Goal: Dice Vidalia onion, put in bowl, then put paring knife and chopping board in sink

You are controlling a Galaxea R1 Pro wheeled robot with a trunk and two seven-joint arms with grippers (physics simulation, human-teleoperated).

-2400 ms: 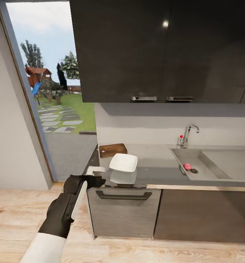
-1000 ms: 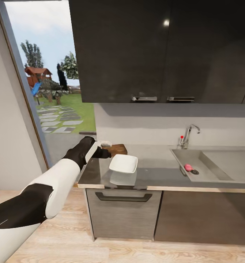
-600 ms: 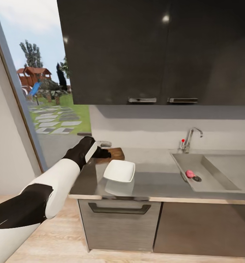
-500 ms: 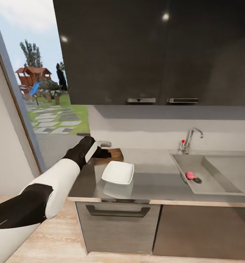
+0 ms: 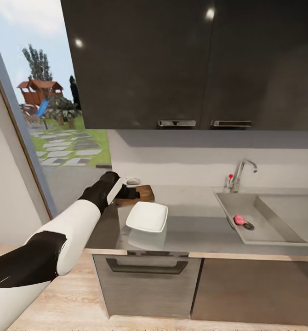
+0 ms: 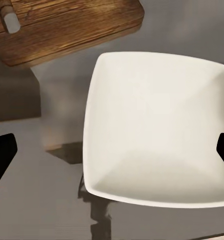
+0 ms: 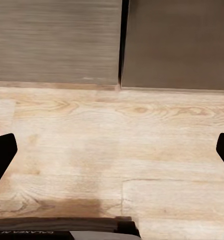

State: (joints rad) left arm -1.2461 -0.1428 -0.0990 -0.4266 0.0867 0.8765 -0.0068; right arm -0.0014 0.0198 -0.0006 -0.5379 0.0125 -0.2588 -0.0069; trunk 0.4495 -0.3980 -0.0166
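Note:
The white squarish bowl [image 5: 147, 217] sits on the grey countertop [image 5: 195, 230] near its left end. Just behind it lies the dark-brown chopping board [image 5: 144, 195]. My left gripper [image 5: 131, 190] hovers over the board's near-left corner. In the left wrist view it [image 6: 112, 152] stands open, looking down on the bowl [image 6: 157, 130] and the board [image 6: 66, 30]. The pinkish Vidalia onion [image 5: 239, 219] rests by the drain in the sink [image 5: 269, 220]. The paring knife is out of view. My right gripper [image 7: 112, 152] is open over the wooden floor.
Dark wall cabinets [image 5: 172, 64] hang low over the counter. The chrome faucet [image 5: 240, 172] with a red knob stands behind the sink. A glass door [image 5: 43, 119] is left of the counter's end. Grey cabinet fronts [image 7: 56, 40] stand under the counter. A small handle hole [image 6: 11, 22] shows in the board.
My left arm rose from below the counter's edge to over its left end beside the board. Since then the camera has moved, and the arm keeps its pose.

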